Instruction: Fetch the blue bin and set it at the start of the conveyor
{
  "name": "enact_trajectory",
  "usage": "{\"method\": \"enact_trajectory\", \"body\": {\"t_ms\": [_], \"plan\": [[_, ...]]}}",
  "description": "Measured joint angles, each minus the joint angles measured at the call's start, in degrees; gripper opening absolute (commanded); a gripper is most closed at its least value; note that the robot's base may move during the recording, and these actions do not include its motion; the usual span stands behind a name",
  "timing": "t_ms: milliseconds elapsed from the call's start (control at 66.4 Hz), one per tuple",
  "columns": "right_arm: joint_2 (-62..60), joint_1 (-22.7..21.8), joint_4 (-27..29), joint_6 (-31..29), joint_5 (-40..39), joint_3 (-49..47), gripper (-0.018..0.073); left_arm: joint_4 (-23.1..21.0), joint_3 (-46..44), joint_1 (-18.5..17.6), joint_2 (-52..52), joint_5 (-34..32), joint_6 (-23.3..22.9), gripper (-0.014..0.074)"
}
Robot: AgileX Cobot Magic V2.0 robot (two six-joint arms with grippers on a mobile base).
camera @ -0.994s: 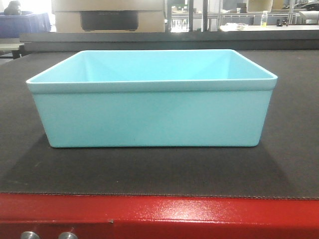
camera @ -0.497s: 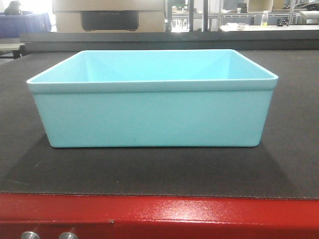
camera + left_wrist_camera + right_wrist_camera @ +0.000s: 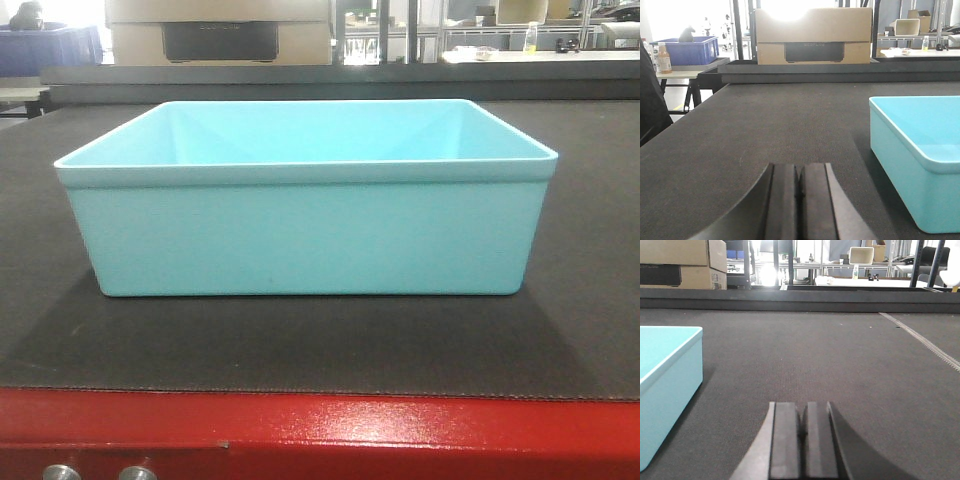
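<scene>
The blue bin [image 3: 305,235], a light turquoise tub, stands empty and upright on the dark grey conveyor belt [image 3: 300,345], just behind the red frame edge [image 3: 330,430] with silver bolts. In the left wrist view the bin [image 3: 920,165] is to the right of my left gripper [image 3: 799,172], which is shut and empty, apart from the bin. In the right wrist view the bin [image 3: 665,385] is to the left of my right gripper [image 3: 803,412], also shut and empty, apart from the bin. Neither gripper shows in the front view.
A black raised rail [image 3: 330,75] bounds the belt's far side. Behind it stand a cardboard box [image 3: 812,35], a dark blue bin [image 3: 687,50] on a side table, and shelving. A seam line [image 3: 925,342] crosses the belt at the right.
</scene>
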Motion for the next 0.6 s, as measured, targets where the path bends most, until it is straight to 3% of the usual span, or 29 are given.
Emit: {"method": "enact_trajectory", "body": {"t_ms": [602], "plan": [[0.0,0.0,0.0,0.0,0.13,0.0,-0.0162,0.0,0.0,0.0,0.0,-0.08,0.0,-0.0111]]}}
